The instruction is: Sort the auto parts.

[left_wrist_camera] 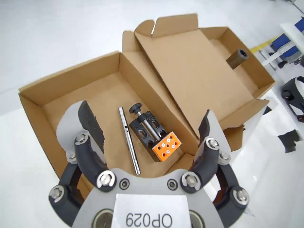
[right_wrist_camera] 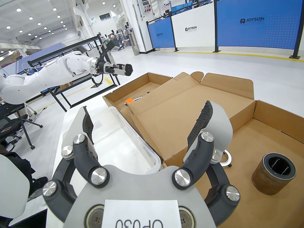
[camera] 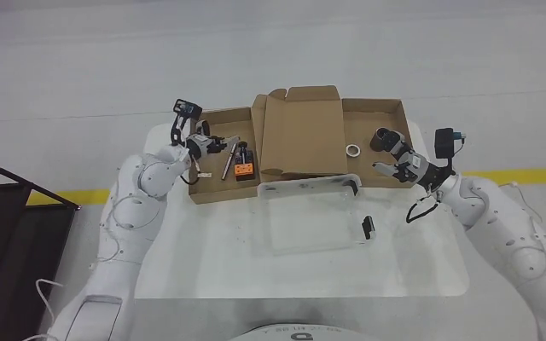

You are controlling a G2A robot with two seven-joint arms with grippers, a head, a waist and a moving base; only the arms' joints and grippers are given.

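**Both grippers open and empty over the sorting box**

Nearest on the white surface (camera: 213, 264) lies a small black part (camera: 367, 227) at the right edge of a clear plastic tray (camera: 271, 189); whether it sits inside I cannot tell. It looks light and rigid, best pinched across its narrow sides. Beyond stands an open brown cardboard box (camera: 303, 128) with a compartment on either side of its flap. The left gripper (left_wrist_camera: 145, 113) hovers over the left compartment, jaws spread wide, holding nothing. Below it lie a thin steel rod (left_wrist_camera: 129, 141) and, just beside it, a black clamp with an orange end block (left_wrist_camera: 152, 131). The rod would likely roll, so take it mid-length; the clamp seems heavy, best gripped across its black body. The right gripper (right_wrist_camera: 146, 107), equally wide and empty, hangs at the right compartment's near side, close to a flat white ring (camera: 353, 150) and a dark metal sleeve (right_wrist_camera: 274, 173), probably heavy and slick, best squeezed across its outer wall
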